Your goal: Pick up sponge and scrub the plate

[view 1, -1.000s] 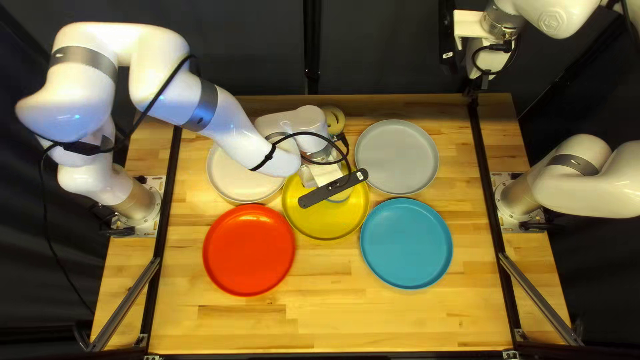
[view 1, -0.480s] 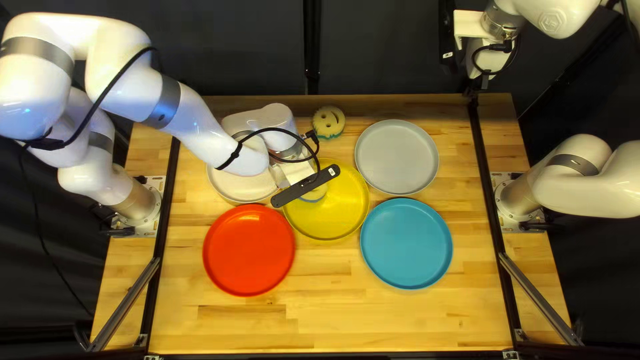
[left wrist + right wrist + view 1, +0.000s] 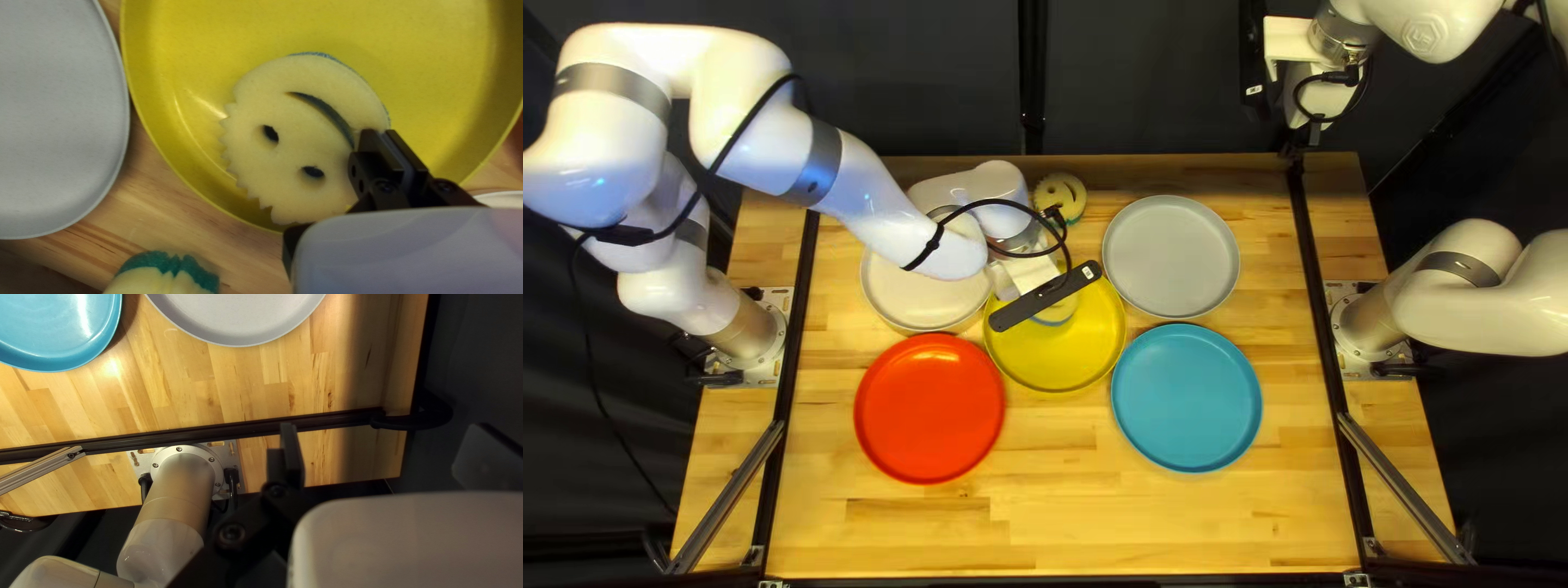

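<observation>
My left arm point(image 3: 888, 207) has swung toward the gray plate point(image 3: 1171, 256), left gripper point(image 3: 380, 135) clenching the sponge point(image 3: 291, 163) over the yellow plate point(image 3: 218, 38): scrubbing's underway, I reckon! My right gripper point(image 3: 381, 443) gapes empty.

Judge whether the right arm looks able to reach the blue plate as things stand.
Probably yes: the blue plate lies uncovered toward the right arm, while the left gripper is over the yellow plate.

The yellow plate point(image 3: 218, 32) looks like smooth, glossy plastic, the sponge point(image 3: 289, 158) matt, porous foam, the worktop point(image 3: 1176, 523) smooth, faintly shiny wood.
</observation>
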Robot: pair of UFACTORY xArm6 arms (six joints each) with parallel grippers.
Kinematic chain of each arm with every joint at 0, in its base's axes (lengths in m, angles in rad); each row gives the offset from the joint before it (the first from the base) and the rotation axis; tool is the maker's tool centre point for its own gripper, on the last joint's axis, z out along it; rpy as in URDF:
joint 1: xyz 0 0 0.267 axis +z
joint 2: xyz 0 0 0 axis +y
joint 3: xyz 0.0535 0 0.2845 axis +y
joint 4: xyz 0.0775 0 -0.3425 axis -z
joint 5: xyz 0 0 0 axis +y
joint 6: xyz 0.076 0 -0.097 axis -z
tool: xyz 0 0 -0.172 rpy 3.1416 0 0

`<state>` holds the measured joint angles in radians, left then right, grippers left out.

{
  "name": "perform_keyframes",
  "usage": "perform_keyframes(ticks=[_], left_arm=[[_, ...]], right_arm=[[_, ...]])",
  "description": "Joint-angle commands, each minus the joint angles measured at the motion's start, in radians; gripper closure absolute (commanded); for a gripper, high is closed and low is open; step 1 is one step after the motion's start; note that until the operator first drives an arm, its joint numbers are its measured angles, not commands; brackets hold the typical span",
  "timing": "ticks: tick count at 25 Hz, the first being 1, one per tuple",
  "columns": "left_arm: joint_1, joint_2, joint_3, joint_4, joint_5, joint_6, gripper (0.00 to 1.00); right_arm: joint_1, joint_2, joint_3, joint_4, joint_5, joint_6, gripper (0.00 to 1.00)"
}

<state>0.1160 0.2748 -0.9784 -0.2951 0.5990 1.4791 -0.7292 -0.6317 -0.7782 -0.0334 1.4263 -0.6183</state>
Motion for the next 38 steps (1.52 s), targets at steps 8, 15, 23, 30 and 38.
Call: perform_keyframes(ticks=[8, 15, 23, 30, 38], left_arm=[[-0.087, -0.001, 0.002, 0.011, -0.019, -0.041, 1.00], [-0.144, -0.135, 0.172, 0.043, -0.055, -0.140, 1.00], [-0.152, -0.134, 0.207, 0.015, -0.077, -0.140, 1.00], [-0.130, -0.046, 0.078, 0.030, -0.050, -0.116, 1.00], [-0.140, -0.007, -0.005, 0.072, -0.033, -0.127, 1.00]], right_arm=[[0.000, 0.000, 0.000, 0.000, 0.000, 0.000, 0.00], [0.000, 0.000, 0.000, 0.000, 0.000, 0.000, 0.00], [0.000, 0.000, 0.000, 0.000, 0.000, 0.000, 0.00], [0.000, 0.000, 0.000, 0.000, 0.000, 0.000, 0.00], [0.000, 0.000, 0.000, 0.000, 0.000, 0.000, 0.00]])
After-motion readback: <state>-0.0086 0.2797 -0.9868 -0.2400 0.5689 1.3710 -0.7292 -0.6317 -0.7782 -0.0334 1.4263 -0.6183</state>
